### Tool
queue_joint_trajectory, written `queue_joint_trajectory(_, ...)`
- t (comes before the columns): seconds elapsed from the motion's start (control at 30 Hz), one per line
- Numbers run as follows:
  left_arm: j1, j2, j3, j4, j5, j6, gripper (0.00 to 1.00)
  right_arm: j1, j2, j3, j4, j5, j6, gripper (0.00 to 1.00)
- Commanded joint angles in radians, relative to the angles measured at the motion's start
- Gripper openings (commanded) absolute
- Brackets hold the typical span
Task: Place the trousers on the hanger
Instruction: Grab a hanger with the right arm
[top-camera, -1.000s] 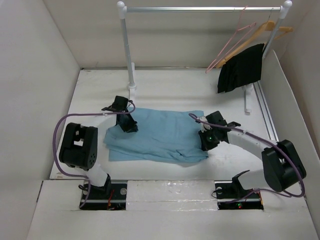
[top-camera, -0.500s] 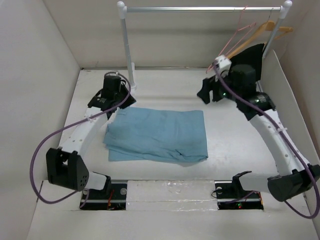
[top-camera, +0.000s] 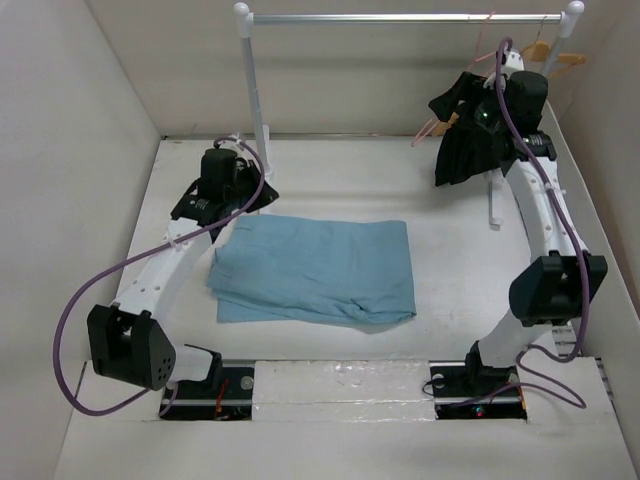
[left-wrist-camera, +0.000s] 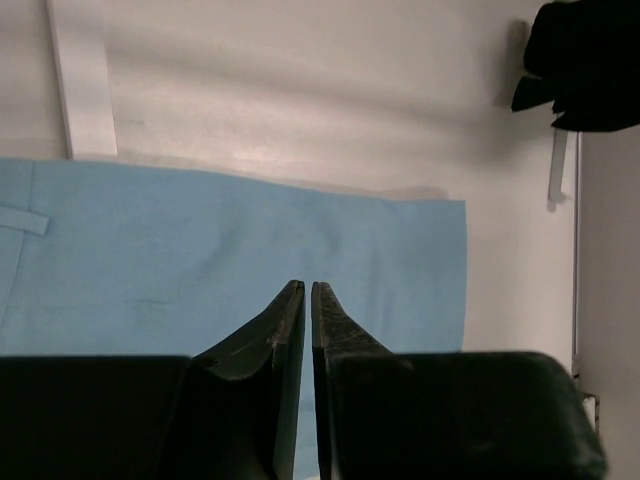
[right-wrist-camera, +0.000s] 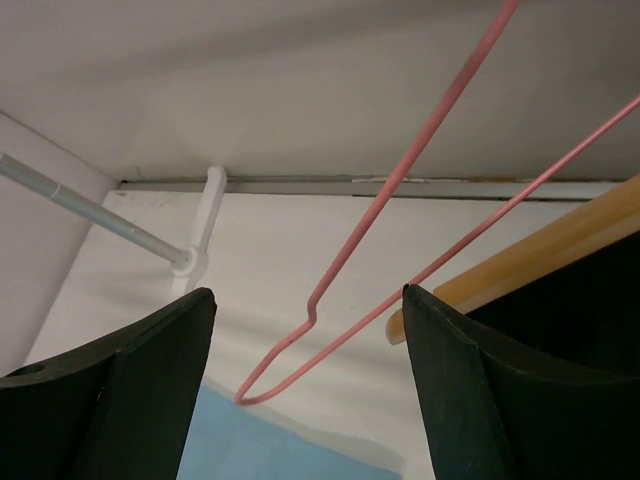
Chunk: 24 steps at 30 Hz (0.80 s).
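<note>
— Lifted since half a second ago: right gripper (top-camera: 450, 100), now high beside the pink wire hanger (right-wrist-camera: 447, 100) and the black garment (top-camera: 470, 150).
— Fingers?
— Spread wide, the hanger's lower bend framed between them in the wrist view; cannot tell whether touching.
— And the left gripper (left-wrist-camera: 302, 290)?
— Pressed together, holding nothing, over the trousers' far left corner.
— Trousers (top-camera: 320, 265)?
— Folded flat on the table (top-camera: 460, 290), well apart from the rail (top-camera: 400, 17).

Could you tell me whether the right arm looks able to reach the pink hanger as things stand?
Probably yes: the right claw is open, the pink hanger hangs ahead in line with its gap, and nothing blocks the way; the wooden hanger sits to the side.
</note>
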Motion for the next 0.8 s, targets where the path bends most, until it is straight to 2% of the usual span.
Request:
queue_joint_trajectory(0.0,0.003,-0.05,-0.041,0.054,0.065,0.04,0.05,0.002,0.026,0.08,0.106,-0.041,0.111,0.81)
queue_joint_trajectory(0.17,0.003,-0.049,-0.047,0.031,0.058,0.072,0.04,0.022,0.077,0.03,0.201,-0.044,0.18,0.79)
queue_joint_trajectory(0.2,0.003,-0.049,-0.046,0.028,0.06,0.077,0.04,0.022,0.08,0.021,0.212,-0.043,0.199,0.74)
queue_joint_trajectory(0.23,0.003,-0.05,-0.044,0.028,0.069,0.081,0.04,0.022,0.088,-0.01,0.248,-0.049,0.222,0.59)
queue_joint_trajectory(0.27,0.003,-0.05,-0.044,0.028,0.069,0.081,0.04,0.022,0.088,-0.01,0.249,-0.055,0.222,0.59)
queue_joint_trajectory(0.3,0.003,-0.05,-0.043,0.029,0.071,0.083,0.03,0.033,0.086,-0.027,0.294,-0.061,0.246,0.4)
queue_joint_trajectory(0.37,0.003,-0.05,-0.04,0.028,0.072,0.081,0.0,0.044,0.077,-0.064,0.345,-0.058,0.259,0.29)
queue_joint_trajectory(0.4,0.003,-0.047,-0.038,0.028,0.075,0.083,0.0,0.044,0.067,-0.065,0.346,-0.058,0.256,0.18)
queue_joint_trajectory(0.47,0.003,-0.035,-0.026,0.025,0.083,0.083,0.0,0.053,0.057,-0.056,0.341,-0.055,0.244,0.12)
queue_joint_trajectory(0.5,0.003,-0.03,-0.02,0.028,0.088,0.081,0.0,0.064,0.047,-0.05,0.333,-0.051,0.224,0.01)
queue_joint_trajectory(0.6,0.003,-0.003,0.023,0.04,0.152,0.045,0.0,0.064,0.034,-0.024,0.313,-0.058,0.196,0.0)
queue_joint_trajectory(0.67,-0.018,0.032,0.118,0.048,0.201,0.009,0.03,0.064,0.014,-0.035,0.332,-0.08,0.194,0.0)
queue_joint_trajectory(0.73,-0.089,0.063,0.24,0.036,0.169,0.002,0.18,0.064,-0.021,-0.067,0.35,-0.096,0.197,0.0)
queue_joint_trajectory(0.77,-0.089,0.072,0.281,0.036,0.16,0.002,0.18,0.064,-0.032,-0.067,0.364,-0.118,0.197,0.0)
